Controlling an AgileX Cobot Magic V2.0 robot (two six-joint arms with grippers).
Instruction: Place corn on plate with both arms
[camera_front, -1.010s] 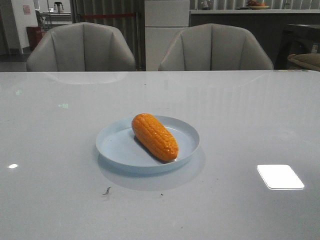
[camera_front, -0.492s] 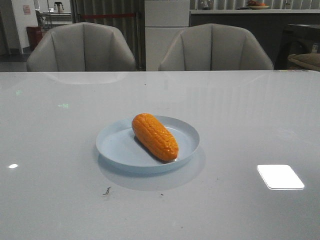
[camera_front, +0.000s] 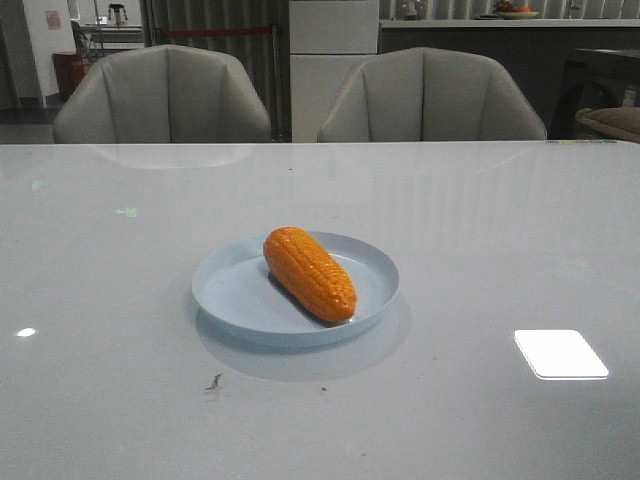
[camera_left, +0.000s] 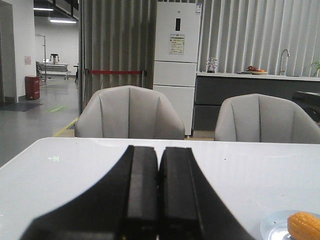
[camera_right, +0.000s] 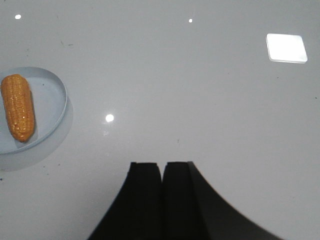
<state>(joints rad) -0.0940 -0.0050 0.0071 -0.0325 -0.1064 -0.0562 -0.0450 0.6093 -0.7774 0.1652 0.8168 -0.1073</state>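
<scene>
The orange corn (camera_front: 310, 273) lies diagonally on the pale blue plate (camera_front: 230, 290) in the middle of the white table. Neither arm shows in the front view. In the left wrist view my left gripper (camera_left: 159, 150) is shut with nothing between its fingers; the corn (camera_left: 305, 226) and plate rim (camera_left: 272, 227) sit at the frame's corner, well away from it. In the right wrist view my right gripper (camera_right: 162, 165) is also shut and empty, hanging above bare table, with the corn (camera_right: 18, 107) on the plate (camera_right: 50, 107) off to one side.
Two grey chairs (camera_front: 165, 95) (camera_front: 430, 95) stand behind the table's far edge. A bright light reflection (camera_front: 560, 353) and small dark specks (camera_front: 213, 382) mark the table near the front. A white fridge (camera_left: 177, 55) stands in the background.
</scene>
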